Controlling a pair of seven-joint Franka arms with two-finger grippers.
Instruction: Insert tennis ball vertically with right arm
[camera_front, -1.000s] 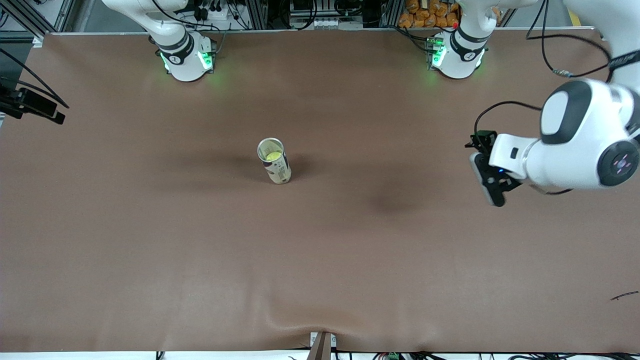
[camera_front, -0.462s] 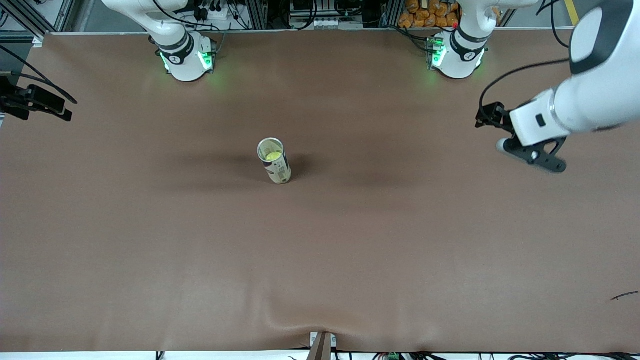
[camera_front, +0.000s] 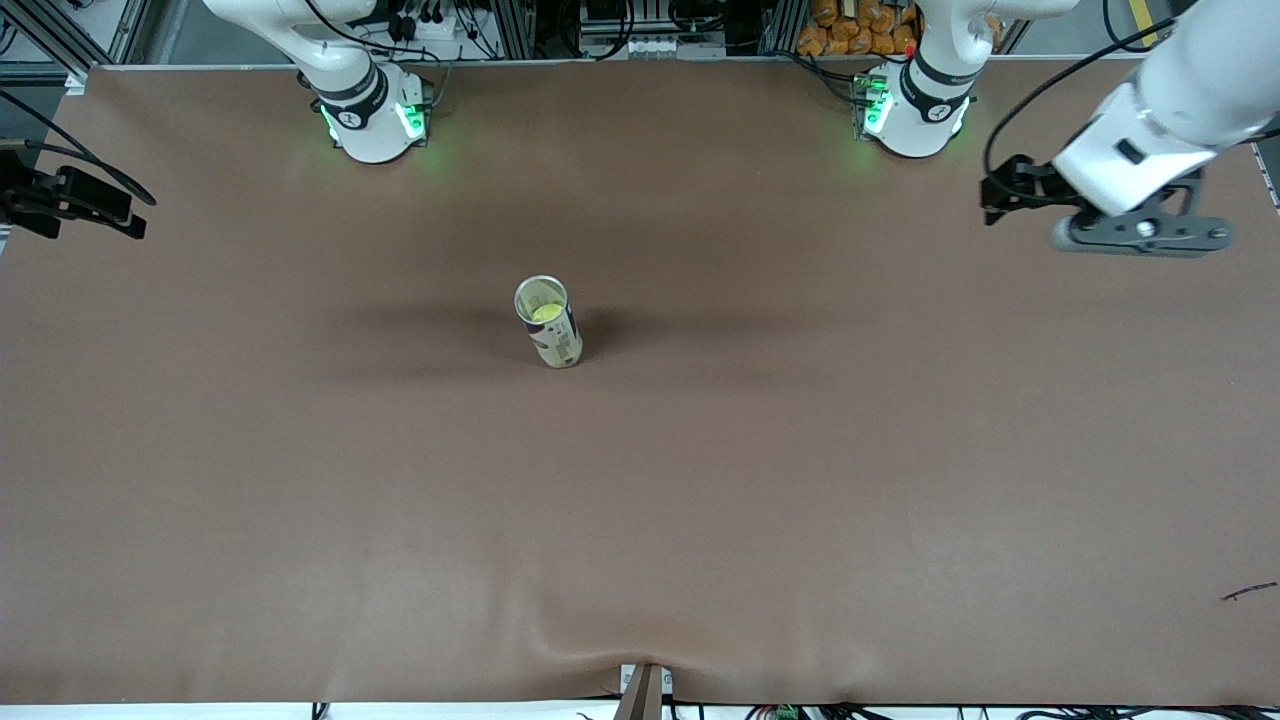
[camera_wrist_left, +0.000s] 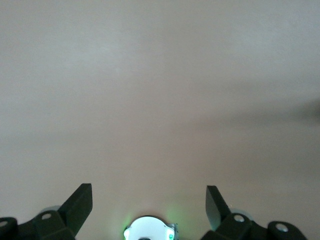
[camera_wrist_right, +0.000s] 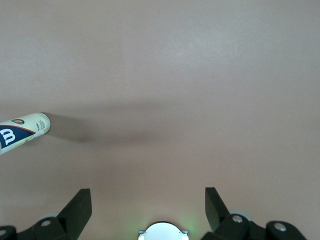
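Table (camera_front: 300, 500): we see a wide surface under a brown cover that fills most of the front view; the cover is rumpled into a low fold at the edge nearest the front camera.

Left arm (camera_front: 1190, 70): we see its white links reach out over the table at its own end, well apart from the can.

Right arm (camera_front: 300, 30): we see only its dark gripper at the front view's left edge; it waits off to its own end.

Left gripper (camera_front: 1140, 235): we find it up in the air over the left arm's end of the table. In the left wrist view its two dark fingers (camera_wrist_left: 80, 202) stand far apart with nothing between them, and only bare brown cover lies below.

Right gripper (camera_wrist_right: 145, 207): we see it in the right wrist view too, its fingers spread wide and empty above bare cover, with the can off to one side.

Can (camera_front: 549, 322): we see a tall cream and dark blue tube standing upright near the middle of the table, its mouth open.

Tennis ball (camera_front: 545, 312): we see it as a yellow-green patch inside the can, below the rim; neither gripper touches it.
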